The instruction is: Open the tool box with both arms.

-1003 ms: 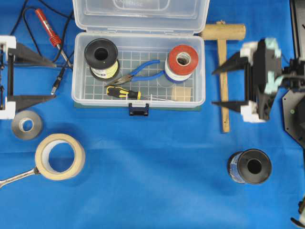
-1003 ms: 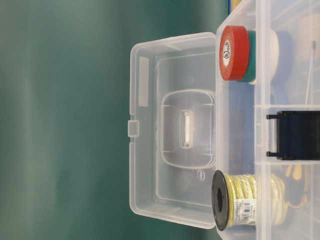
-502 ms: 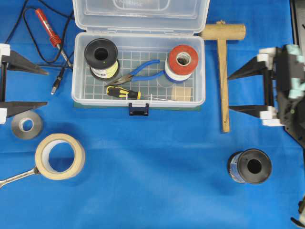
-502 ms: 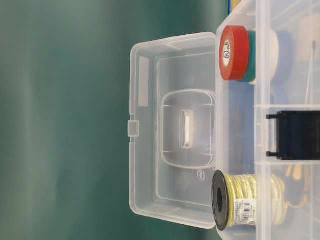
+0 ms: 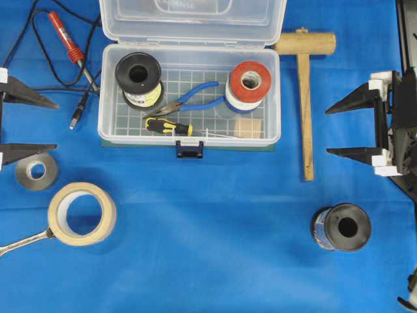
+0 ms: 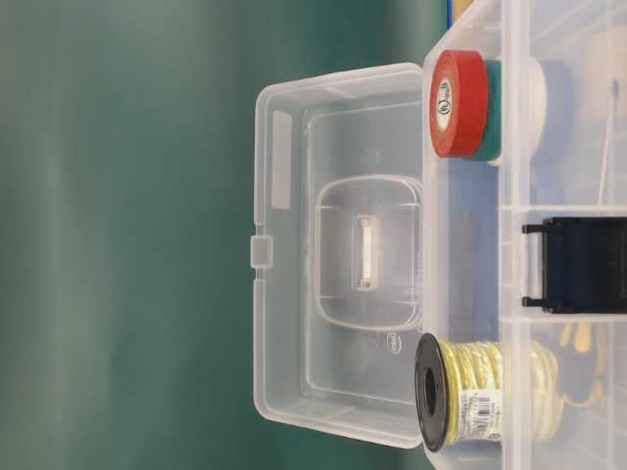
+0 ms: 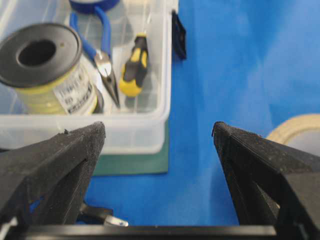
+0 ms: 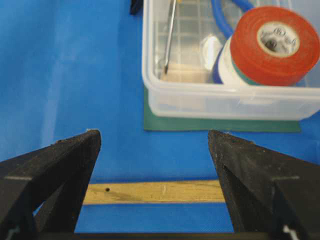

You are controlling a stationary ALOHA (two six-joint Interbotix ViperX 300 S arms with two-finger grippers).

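box (image 5: 107, 98) clear, grid floor | cloth (image 5: 215, 248) blue | tape (image 5: 252, 79) red

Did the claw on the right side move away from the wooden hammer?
Yes. The right claw slid toward the right edge, farther from the hammer, which stayed put.

Wooden mallet (image 5: 304, 98) lies on blue cloth (image 5: 208, 248); black wire spool (image 5: 342, 227) near its handle end; masking tape roll (image 5: 81, 213) overlaps wrench (image 5: 23, 241); grey tape roll (image 5: 36, 171) nearby; red-handled soldering iron (image 5: 66, 39) with black cable.

Bright, even overhead light; soft short shadows; black gripper fingers (image 7: 50, 170) perhaps slightly blurred close-up; table-level view mildly hazy.
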